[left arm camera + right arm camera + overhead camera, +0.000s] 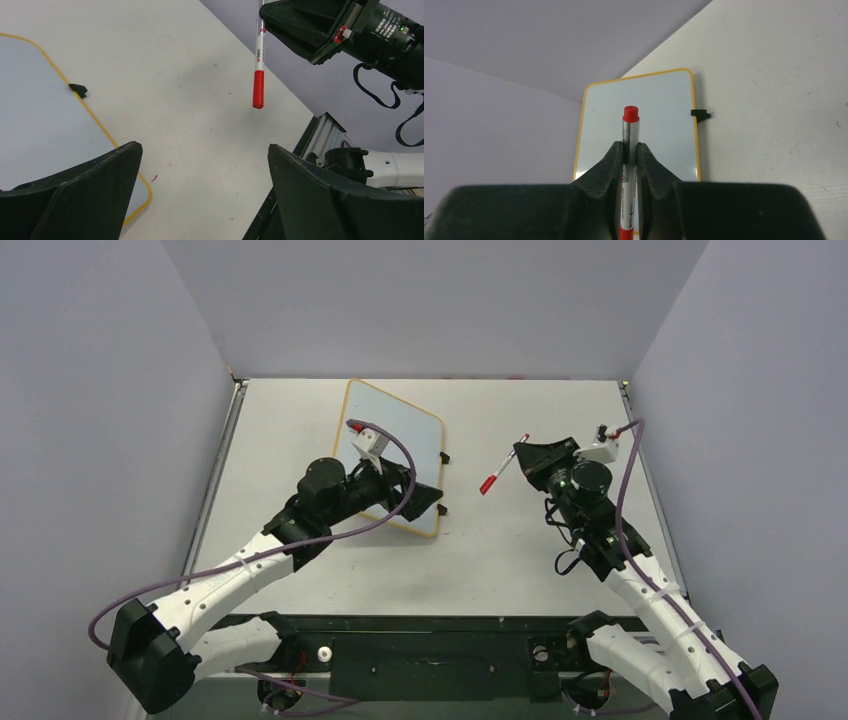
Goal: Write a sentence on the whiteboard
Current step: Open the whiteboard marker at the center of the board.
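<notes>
Orange-framed white rectangular whiteboard [400, 425] lies left of the grey desk's [520, 540] centre. Left fingers [425, 497] gape empty over it; right fingers [619, 152] clamp a slim red-capped white marker [630, 127].

Smooth whiteboard [664, 130], matt speckled table [520, 540], plastic marker [259, 60]

Red-cap marker [499, 471] over tbl [480, 570].

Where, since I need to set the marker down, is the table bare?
Bare: the table between the whiteboard and its near edge, and the far strip beyond the marker. Crowded: the whiteboard's near half, under the left claw.
</notes>
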